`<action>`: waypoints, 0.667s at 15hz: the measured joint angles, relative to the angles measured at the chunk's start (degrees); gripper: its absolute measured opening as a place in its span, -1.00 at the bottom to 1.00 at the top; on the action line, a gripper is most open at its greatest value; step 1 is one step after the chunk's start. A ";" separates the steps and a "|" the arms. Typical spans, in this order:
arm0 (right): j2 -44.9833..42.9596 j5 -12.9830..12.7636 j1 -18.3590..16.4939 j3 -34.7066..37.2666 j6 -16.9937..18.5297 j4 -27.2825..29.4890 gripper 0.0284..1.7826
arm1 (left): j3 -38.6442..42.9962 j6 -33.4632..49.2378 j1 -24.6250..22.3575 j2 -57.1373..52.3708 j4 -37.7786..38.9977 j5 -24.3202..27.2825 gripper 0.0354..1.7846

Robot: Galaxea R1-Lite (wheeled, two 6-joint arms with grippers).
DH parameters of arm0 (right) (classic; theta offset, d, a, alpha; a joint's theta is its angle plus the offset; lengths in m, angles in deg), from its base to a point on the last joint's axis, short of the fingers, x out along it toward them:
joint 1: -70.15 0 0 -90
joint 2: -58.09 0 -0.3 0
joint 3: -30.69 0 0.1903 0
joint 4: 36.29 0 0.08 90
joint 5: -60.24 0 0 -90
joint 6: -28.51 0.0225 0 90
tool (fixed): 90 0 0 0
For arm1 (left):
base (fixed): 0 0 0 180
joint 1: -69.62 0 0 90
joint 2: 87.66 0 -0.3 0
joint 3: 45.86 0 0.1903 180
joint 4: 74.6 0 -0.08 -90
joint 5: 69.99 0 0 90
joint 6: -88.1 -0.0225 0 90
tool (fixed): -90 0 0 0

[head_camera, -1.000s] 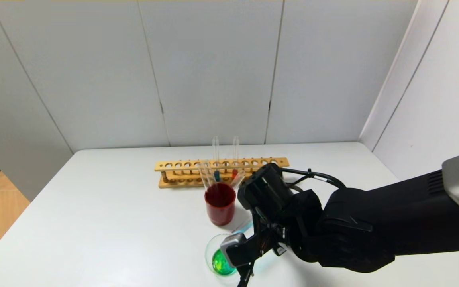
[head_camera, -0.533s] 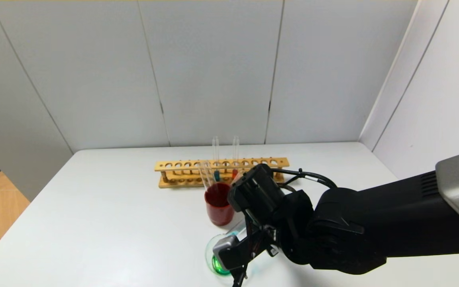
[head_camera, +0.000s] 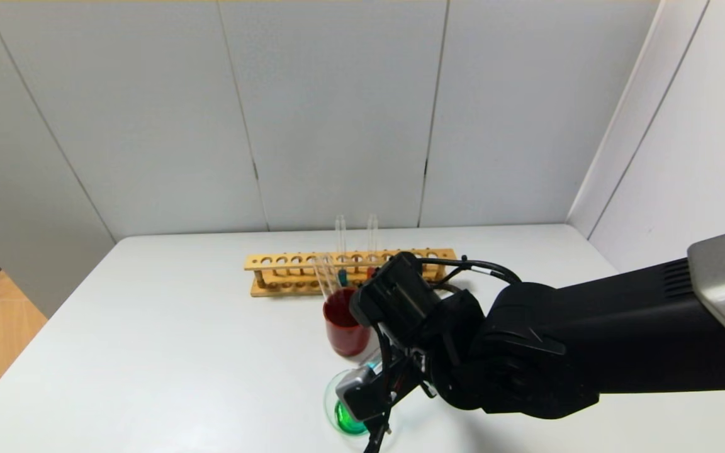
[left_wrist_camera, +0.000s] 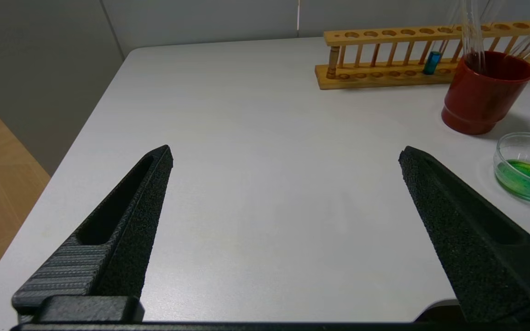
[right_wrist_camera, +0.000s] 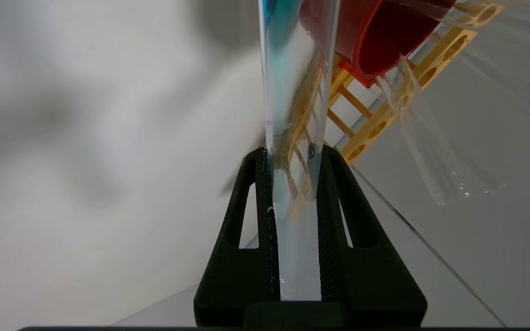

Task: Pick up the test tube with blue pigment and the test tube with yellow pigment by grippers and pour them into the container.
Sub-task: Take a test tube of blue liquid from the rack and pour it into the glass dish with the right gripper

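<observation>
The slim clear glass tube with teal-blue traces (right_wrist_camera: 292,115) is lying tilted above the low round glass dish (left_wrist_camera: 527,166), which is holding green liquid.

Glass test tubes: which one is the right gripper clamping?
The clear glass tube with blue residue, pinched in the right gripper; the others stand in the wooden rack or red cup.

The near left of the desk (left_wrist_camera: 256,193) is left open for passage. The far middle is blocked by the wooden rack (head_camera: 287,272), the red cup (head_camera: 341,330) before it, and the container (left_wrist_camera: 525,165) nearer.
</observation>
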 joint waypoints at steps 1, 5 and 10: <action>0.07 0.00 0.00 -0.44 -0.13 0.28 -0.66 | 0.00 0.05 0.00 0.00 0.00 0.00 0.95; 0.41 -2.11 0.85 -3.36 -0.49 5.13 -0.66 | 0.00 0.02 0.00 0.00 -0.02 -0.02 0.95; 1.01 -4.27 1.61 -6.97 -0.88 9.85 -0.66 | 0.00 0.02 0.00 0.00 0.00 0.00 0.95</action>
